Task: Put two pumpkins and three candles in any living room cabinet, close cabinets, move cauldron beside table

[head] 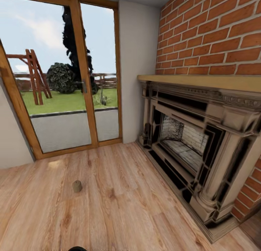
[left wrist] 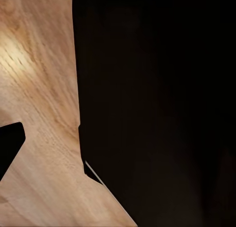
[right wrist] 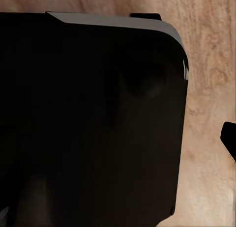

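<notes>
Well, I'm facing a stone fireplace (head: 197,142) set in a brick wall (head: 214,30), glass patio doors (head: 69,80) beside it. A small stubby candle (head: 77,186) stands alone on the plank floor (head: 119,207). Dark robot bodywork (left wrist: 162,109) blocks both wrist views; I cannot tell how either gripper stands

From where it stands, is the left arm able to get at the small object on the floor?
Probably not yet. The small tan object sits alone on the wood floor well ahead of the robot, with nothing blocking the way; the base likely has to drive closer first.
</notes>
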